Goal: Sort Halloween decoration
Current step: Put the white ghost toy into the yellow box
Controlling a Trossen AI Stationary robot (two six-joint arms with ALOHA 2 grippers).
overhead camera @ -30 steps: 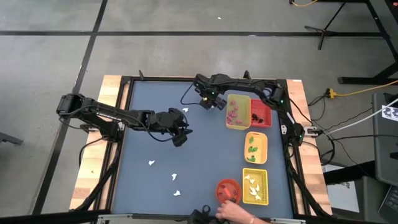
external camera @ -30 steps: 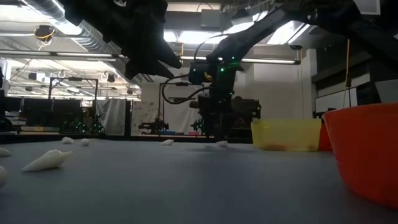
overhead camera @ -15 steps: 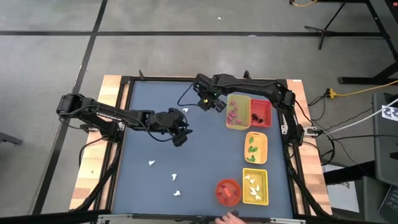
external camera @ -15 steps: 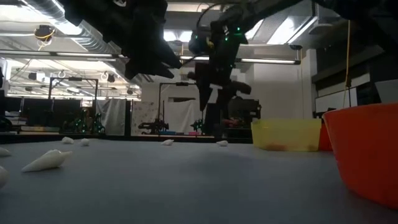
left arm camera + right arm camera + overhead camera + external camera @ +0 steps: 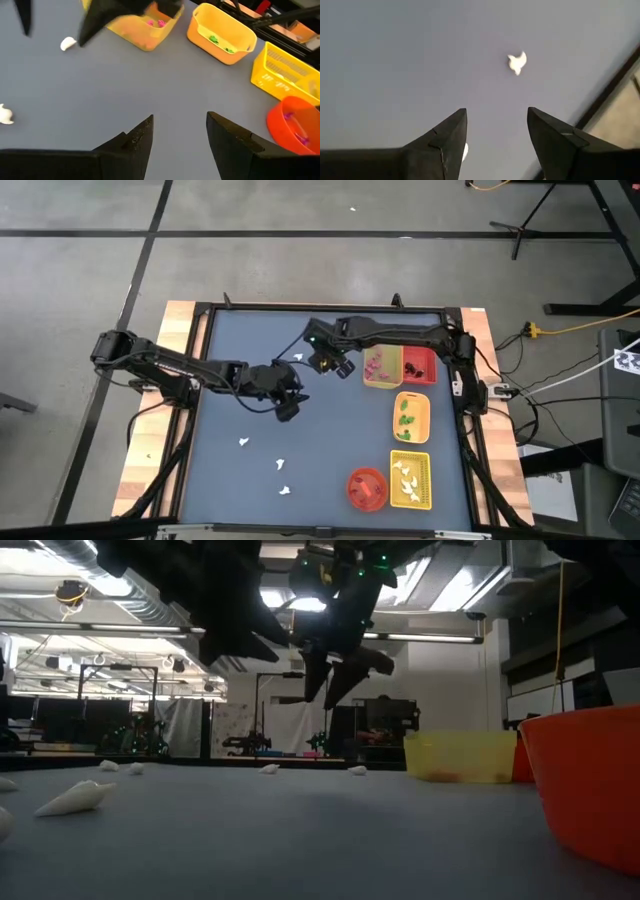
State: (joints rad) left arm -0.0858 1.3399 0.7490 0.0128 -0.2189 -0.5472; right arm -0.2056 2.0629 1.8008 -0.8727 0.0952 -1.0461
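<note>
Small white ghost pieces of the Halloween decoration lie loose on the blue table: one (image 5: 297, 358) at the far middle, others (image 5: 244, 442) (image 5: 280, 467) at the near left. My right gripper (image 5: 333, 366) hangs open high above the table, beside the far ghost (image 5: 517, 62), with nothing between its fingers. My left gripper (image 5: 286, 410) stands open over the table's middle (image 5: 180, 135), also holding nothing. Pink pieces lie in the olive-yellow tray (image 5: 382, 365), green ones in the orange tray (image 5: 411, 417), white ones in the yellow tray (image 5: 410, 478).
A red tray (image 5: 418, 365) with dark bits stands at the far right, next to the olive-yellow one. A round red-orange bowl (image 5: 367, 487) sits at the near edge beside the yellow tray. The table's left half holds only scattered ghosts (image 5: 75, 798).
My right gripper has risen from just above the table by the olive-yellow tray and swung toward the table's left and near side, its wrist rolling as it went; it stays open. A person's hand that was at the bowl by the near edge has drawn back out of view.
</note>
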